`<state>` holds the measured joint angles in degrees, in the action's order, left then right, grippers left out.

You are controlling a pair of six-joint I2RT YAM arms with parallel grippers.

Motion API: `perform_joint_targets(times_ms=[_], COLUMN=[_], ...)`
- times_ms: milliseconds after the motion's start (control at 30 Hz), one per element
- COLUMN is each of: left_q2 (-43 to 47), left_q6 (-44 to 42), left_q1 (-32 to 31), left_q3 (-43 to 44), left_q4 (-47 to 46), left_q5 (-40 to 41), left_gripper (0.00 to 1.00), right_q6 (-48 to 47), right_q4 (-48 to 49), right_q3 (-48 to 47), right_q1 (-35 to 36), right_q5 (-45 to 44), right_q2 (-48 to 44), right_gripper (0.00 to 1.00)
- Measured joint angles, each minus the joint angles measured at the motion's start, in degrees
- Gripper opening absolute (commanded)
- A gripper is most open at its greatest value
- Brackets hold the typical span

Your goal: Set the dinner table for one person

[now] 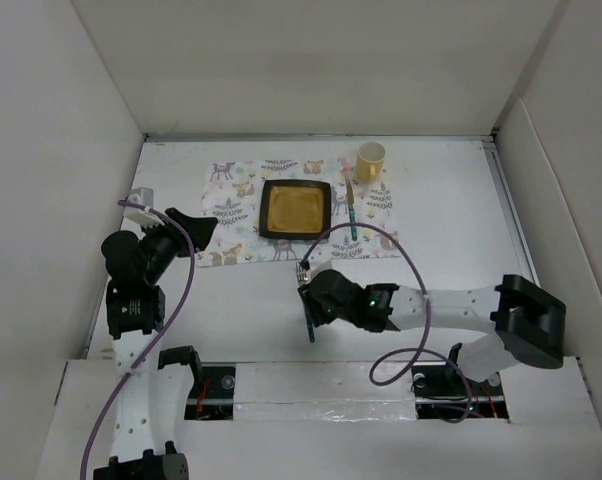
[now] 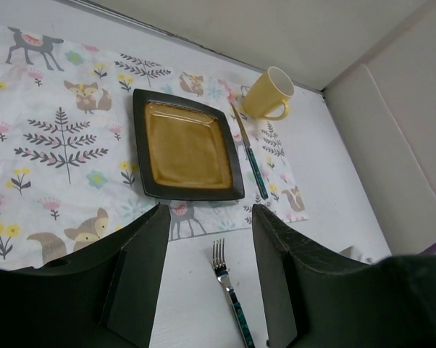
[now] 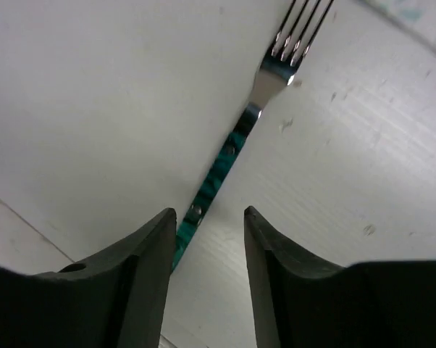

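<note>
The dinner table (image 1: 461, 230) is a white top carrying a deer-print mat (image 1: 231, 200). On the mat sit a square dark plate with a yellow centre (image 1: 295, 208), a yellow mug (image 1: 371, 160) and a knife (image 1: 352, 210). A teal-handled fork (image 1: 308, 305) lies on the bare table just in front of the mat. My right gripper (image 1: 316, 290) hovers over the fork (image 3: 232, 145), open (image 3: 211, 217), with the handle running beside its left finger and nothing gripped. My left gripper (image 1: 196, 228) stands open by the mat's left edge, empty (image 2: 209, 217), looking towards the plate (image 2: 189, 145) and fork (image 2: 229, 286).
White panels wall the table on the left, back and right. A purple cable (image 1: 401, 250) loops from the right arm over the table's front right. The arm bases stand along the near edge.
</note>
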<state>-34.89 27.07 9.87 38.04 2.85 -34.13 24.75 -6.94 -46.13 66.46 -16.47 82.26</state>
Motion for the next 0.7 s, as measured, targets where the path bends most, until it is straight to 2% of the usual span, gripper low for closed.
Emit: perform_joint_targets(times_ms=[33,100,267,300,333,400,567,700], left_q2=[0.0,0.0,-0.1,0.0,0.1,0.1,0.2,0.2], left_q6=[0.0,0.0,0.0,0.0,0.0,0.0,1.3,4.6], left_q1=[0.0,0.0,0.0,0.0,0.0,0.0,0.0,0.0], left_q3=[0.0,0.0,0.0,0.0,0.0,0.0,0.0,0.0], left_q4=[0.0,0.0,0.0,0.0,0.0,0.0,0.1,2.1], left_q5=[0.0,0.1,0.2,0.2,0.4,0.6,3.0,9.9], left_gripper=[0.46,0.46,0.46,0.46,0.46,0.46,0.45,0.46], right_q6=[1.0,2.3,4.8,5.0,5.4,6.3,7.9,6.7], right_q4=[-1.2,-3.7,-5.6,-5.6,-5.5,-5.0,-6.0,-8.4], right_q3=[-0.3,-1.8,-6.3,-7.1,-7.7,-8.3,-9.5,-10.4], right_q1=[1.4,3.7,5.4,5.4,5.4,5.3,6.5,11.3], right_q5=[-0.8,-2.7,-6.1,-6.4,-6.8,-7.6,-8.5,-8.4], right_q2=[1.9,6.1,14.6,15.2,15.8,16.7,17.3,15.6], right_gripper=[0.56,0.57,0.52,0.45,0.23,0.0,0.0,0.0])
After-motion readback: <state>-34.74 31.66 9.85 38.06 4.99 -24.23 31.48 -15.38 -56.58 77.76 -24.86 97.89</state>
